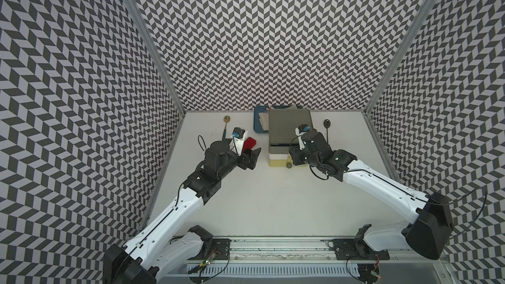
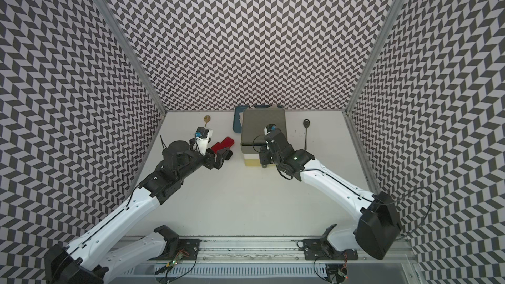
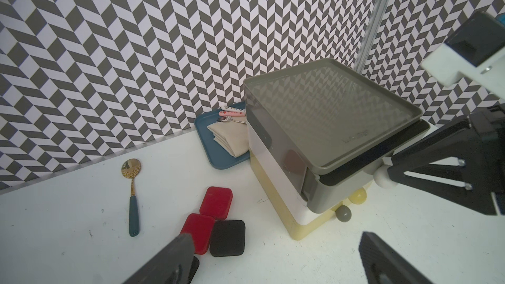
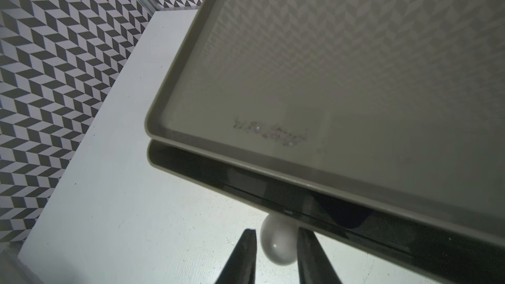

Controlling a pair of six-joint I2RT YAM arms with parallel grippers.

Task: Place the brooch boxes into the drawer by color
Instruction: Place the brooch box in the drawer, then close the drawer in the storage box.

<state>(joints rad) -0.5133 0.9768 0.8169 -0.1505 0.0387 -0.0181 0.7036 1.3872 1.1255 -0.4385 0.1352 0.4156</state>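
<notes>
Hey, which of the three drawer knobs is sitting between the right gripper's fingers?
The white knob: the right gripper is closed around it. The yellow knob and the grey knob have nothing touching them.

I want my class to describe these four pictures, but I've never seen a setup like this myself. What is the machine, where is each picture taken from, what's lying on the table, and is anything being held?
It is a robot with two arms over a white table. Each arm ends in a two-fingered pincer. Two pictures look down from overhead and are nearly alike. The other two come from cameras on the arms' wrists.

On the table stands a small drawer chest, grey over white over yellow, with a blue tray partly behind it. Two red boxes and a black box lie near a gold spoon. A black spoon lies on the chest's other side.

The left pincer hangs open near the red boxes, holding nothing. The right pincer straddles the chest's white knob; whether it squeezes the knob is unclear.
</notes>
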